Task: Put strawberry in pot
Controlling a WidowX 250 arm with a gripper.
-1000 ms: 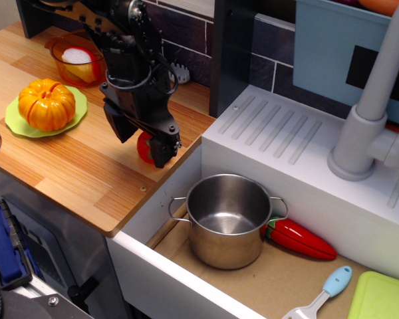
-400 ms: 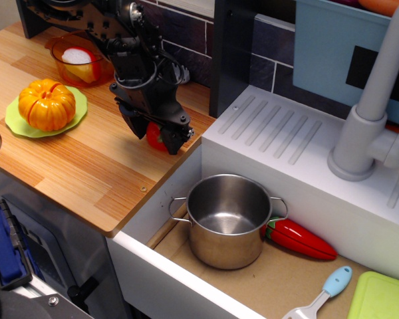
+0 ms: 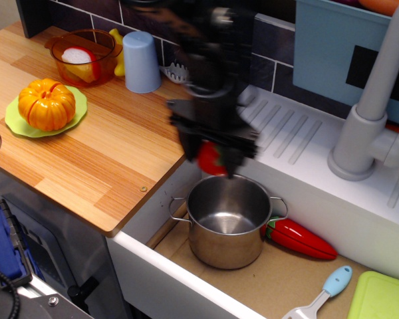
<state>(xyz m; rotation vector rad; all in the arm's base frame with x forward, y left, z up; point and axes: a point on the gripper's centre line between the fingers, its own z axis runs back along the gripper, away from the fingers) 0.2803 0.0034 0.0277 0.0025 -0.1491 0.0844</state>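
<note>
Gripper: the gripper, blurred with motion, is pinching the strawberry between its fingers, just above the back rim of the pot.
Strawberry: held in the air, not touching the pot, over its far-left edge rather than its middle.
Change: a second ago the gripper carried the fruit low over the wooden counter, well to the left of the pot; it has since swung right past the counter edge and now hangs over the sink well.
Meaning: by my reading the carry is nearly done; what remains is to centre over the pot's mouth and let go.
Risk: a release from here might strike the rim and bounce out toward the red pepper toy lying to the right of the pot.
Farther out: the orange pumpkin sits far left of the pot on its green plate, and plays no part.
</note>
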